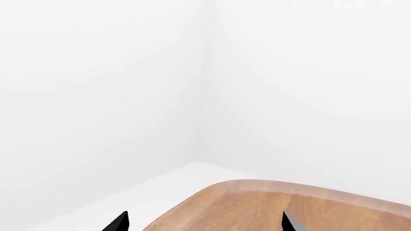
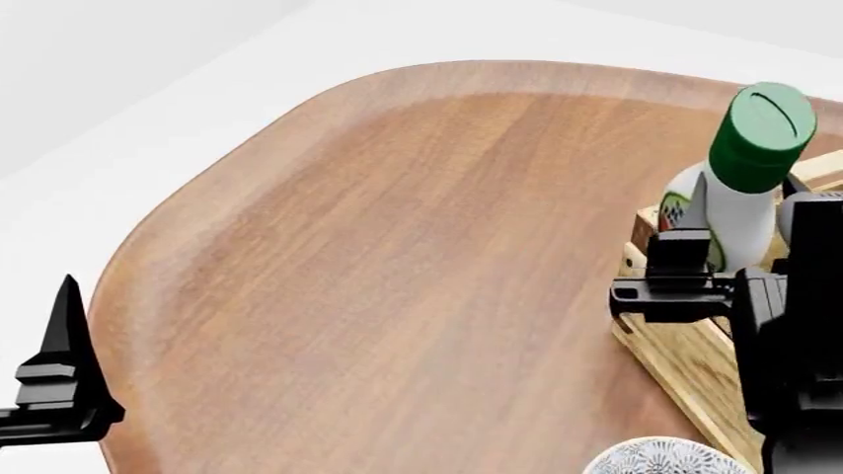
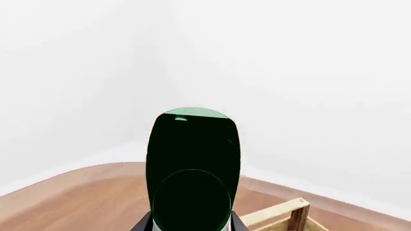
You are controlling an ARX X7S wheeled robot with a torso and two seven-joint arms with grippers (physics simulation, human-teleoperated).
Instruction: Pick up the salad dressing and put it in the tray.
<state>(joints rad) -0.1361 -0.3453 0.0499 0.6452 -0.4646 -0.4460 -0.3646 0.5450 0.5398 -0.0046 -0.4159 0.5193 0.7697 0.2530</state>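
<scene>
Over the tray (image 2: 658,365) edge, right gripper (image 2: 737,259) clamps the salad dressing (image 2: 744,173); left gripper (image 2: 53,380) width unclear.

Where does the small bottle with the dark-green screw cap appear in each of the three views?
Head view: small dark-green-capped bottle at right edge, in the right pincer.
Right wrist view: bottom centre.
Left wrist view: not in it.
Shared landmark: rounded brown wooden table.

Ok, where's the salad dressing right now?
In the head view the salad dressing is at the right, held in the right gripper above the near-left corner of the tray.
</scene>
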